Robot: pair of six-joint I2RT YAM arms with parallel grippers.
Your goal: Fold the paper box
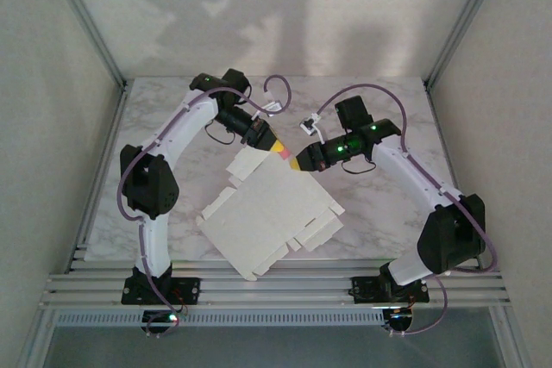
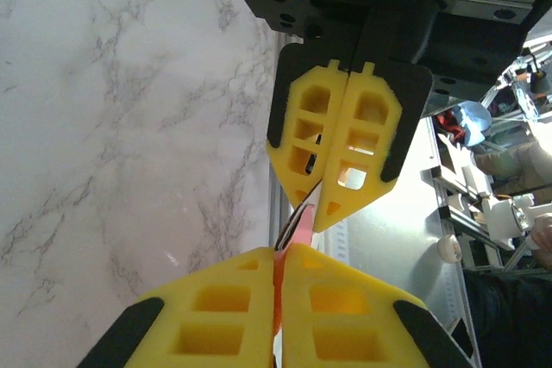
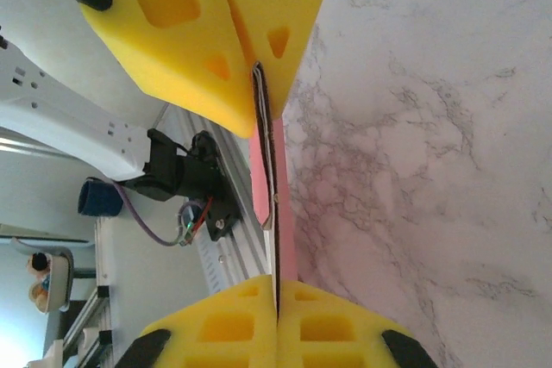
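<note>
Marble-pattern bench [image 1: 388,109], plain pale walls on three sides, aluminium rail along the near edge.

The paper box [image 1: 267,217] lies near the middle of the bench, toward the near edge and between the two arm bases. It is white face up and mostly spread flat. Small tab flaps stick out on its near-right side. The far corner is raised off the bench, and a bit of the pink face shows there.

Both arms meet at that raised corner. The left fingers [image 2: 345,299] are closed, gripping a thin pink edge of the box [image 2: 302,221]. The right fingers [image 3: 345,325] are also closed, clamped on the sheet's white corner beside the pink strip [image 3: 280,196]. The two pairs face each other tip to tip along it. In the top view the two tips sit just beside each other, above the far edge of the sheet.

Progress, my read: early. One edge flap looks to be in hand for creasing or lifting. No wall stands upright and no tab is tucked. There is no box shape yet, so nearly all the folds are left. I can't tell from these views whether any crease has already been pressed.

Counts:
- paper box: 1
- left arm [image 1: 172,140] and right arm [image 1: 414,174]: 2 arms
- finger pairs: 2, both shut on the box
- bench: 1
</note>
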